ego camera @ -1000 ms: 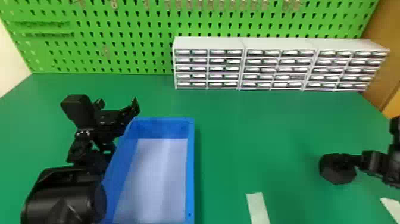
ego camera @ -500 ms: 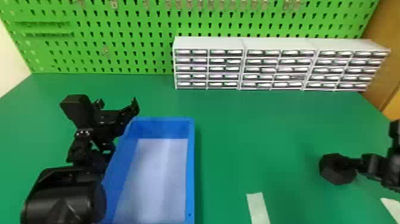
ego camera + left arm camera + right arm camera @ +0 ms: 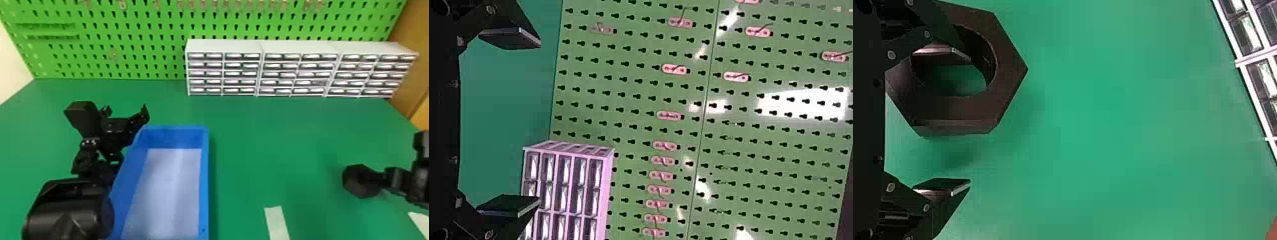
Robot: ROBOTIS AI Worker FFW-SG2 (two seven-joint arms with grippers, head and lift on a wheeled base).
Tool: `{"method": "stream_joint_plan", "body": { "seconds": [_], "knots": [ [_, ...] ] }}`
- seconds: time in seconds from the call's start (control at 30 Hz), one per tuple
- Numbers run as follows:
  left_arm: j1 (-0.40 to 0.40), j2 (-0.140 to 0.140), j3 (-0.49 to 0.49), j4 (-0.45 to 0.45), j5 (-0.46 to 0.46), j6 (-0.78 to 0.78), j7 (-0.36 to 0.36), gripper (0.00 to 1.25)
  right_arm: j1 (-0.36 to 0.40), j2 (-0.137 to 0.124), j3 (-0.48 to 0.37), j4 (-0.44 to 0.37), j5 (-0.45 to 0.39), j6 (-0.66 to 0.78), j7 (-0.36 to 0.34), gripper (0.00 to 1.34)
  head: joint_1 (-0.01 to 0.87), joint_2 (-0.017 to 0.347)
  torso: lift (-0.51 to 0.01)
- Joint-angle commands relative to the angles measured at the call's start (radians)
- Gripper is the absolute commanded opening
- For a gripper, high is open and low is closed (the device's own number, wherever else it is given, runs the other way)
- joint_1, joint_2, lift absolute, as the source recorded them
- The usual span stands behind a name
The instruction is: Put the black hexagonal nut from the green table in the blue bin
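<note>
Bin: the head view gives its blue walls and pale floor; it is the landmark here (image 3: 205, 178).
Nut hole: the right wrist view looks into the round hole of the nut (image 3: 1012, 70), a detail the head view leaves dark.
Hooks: the left wrist view catches wire hooks (image 3: 679, 22) standing out from the pegboard (image 3: 629, 90), beyond the bin; the head view cuts the board off lower down.
Nut: black, six-sided, thick, with flat outer sides; it is well to the right of the bin, over the green table (image 3: 271, 137). Contact with the table: I cannot tell.
Right gripper (image 3: 395, 180): well to the right of the bin, at the nut; fingers (image 3: 943, 185) apart, one at the hole, the other outside the nut, clear of it.
Left gripper (image 3: 126, 111): parked by the bin's far left corner, fingers spread.
Task count: one nut, one bin.
Drawer units (image 3: 223, 46): three, beyond the bin and to the right.
White strips (image 3: 277, 223): two, both right of the bin, one much nearer it.
</note>
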Motion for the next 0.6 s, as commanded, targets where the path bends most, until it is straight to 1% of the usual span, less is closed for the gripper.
{"method": "stream_joint_plan", "body": {
  "seconds": [0.0, 0.17, 0.23, 0.3, 0.4, 0.43, 0.57],
  "knots": [
    [0.001, -0.001, 0.002, 0.000, 0.000, 0.000, 0.000, 1.08, 0.006, 0.000, 0.005, 0.012, -0.002, -0.018, 0.000, 0.94, 0.686, 0.051, -0.097],
    [0.001, 0.000, 0.002, 0.000, 0.000, -0.002, 0.000, 1.08, 0.011, 0.000, 0.008, 0.021, -0.008, -0.036, 0.000, 0.93, 0.686, 0.051, -0.097],
    [0.001, -0.001, 0.002, 0.000, 0.000, -0.003, 0.000, 1.08, 0.011, 0.000, 0.009, 0.022, -0.009, -0.039, 0.000, 0.91, 0.686, 0.051, -0.097],
    [0.001, -0.001, 0.002, 0.000, 0.000, -0.003, 0.000, 1.07, 0.013, 0.000, 0.011, 0.022, -0.009, -0.044, 0.000, 0.85, 0.686, 0.051, -0.097],
    [0.001, 0.000, 0.002, 0.000, 0.000, -0.003, 0.000, 1.08, 0.013, 0.000, 0.011, 0.022, -0.011, -0.044, 0.000, 0.70, 0.686, 0.051, -0.097],
    [0.001, 0.000, 0.002, 0.000, 0.000, -0.003, 0.000, 1.08, 0.013, 0.000, 0.009, 0.022, -0.011, -0.044, 0.000, 0.68, 0.686, 0.051, -0.097],
    [0.003, -0.001, 0.003, 0.000, 0.000, -0.005, 0.000, 1.08, 0.013, -0.002, 0.008, 0.022, -0.014, -0.044, 0.000, 0.65, 0.686, 0.051, -0.097]
  ]
}}
